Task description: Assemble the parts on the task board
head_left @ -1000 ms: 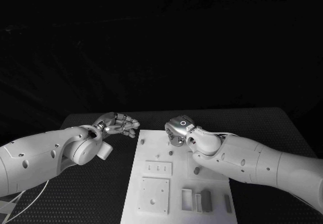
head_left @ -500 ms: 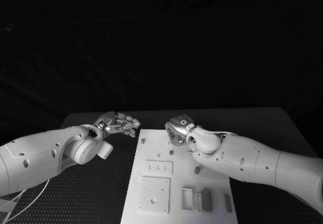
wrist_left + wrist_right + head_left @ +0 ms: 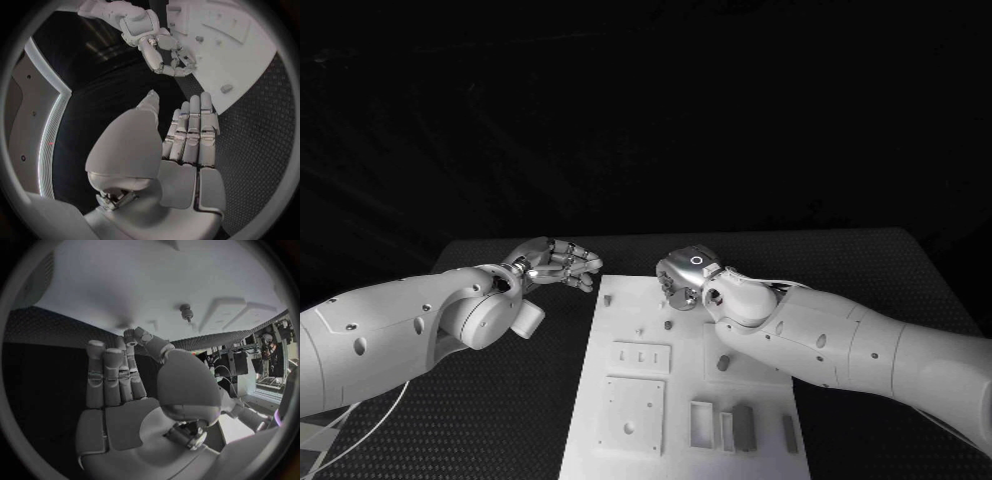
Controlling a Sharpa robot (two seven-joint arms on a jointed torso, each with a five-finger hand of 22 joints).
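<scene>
The white task board [image 3: 632, 390] lies lengthwise in the middle of the table. Small parts sit on it: one near its far left corner [image 3: 607, 300], one mid-board [image 3: 721, 363], and upright blocks [image 3: 743, 428] at the near end. My left hand [image 3: 557, 265] hovers just off the board's far left corner. In the left wrist view its fingers [image 3: 190, 130] are straight and hold nothing. My right hand [image 3: 684, 282] is over the board's far end. Its thumb and one fingertip [image 3: 130, 334] are close to the board surface [image 3: 156, 280], near a small peg [image 3: 185, 312], with a small dark ribbed part between them.
Black textured table [image 3: 488, 420] surrounds the board on both sides. The board carries square recessed plates [image 3: 632, 415] on its near left. From the left wrist, the right hand [image 3: 162, 50] reaches the board's corner, with a small part [image 3: 227, 88] nearby.
Both hands have barely shifted; the right hand is still over the board's far end. Nothing was picked up or set down.
</scene>
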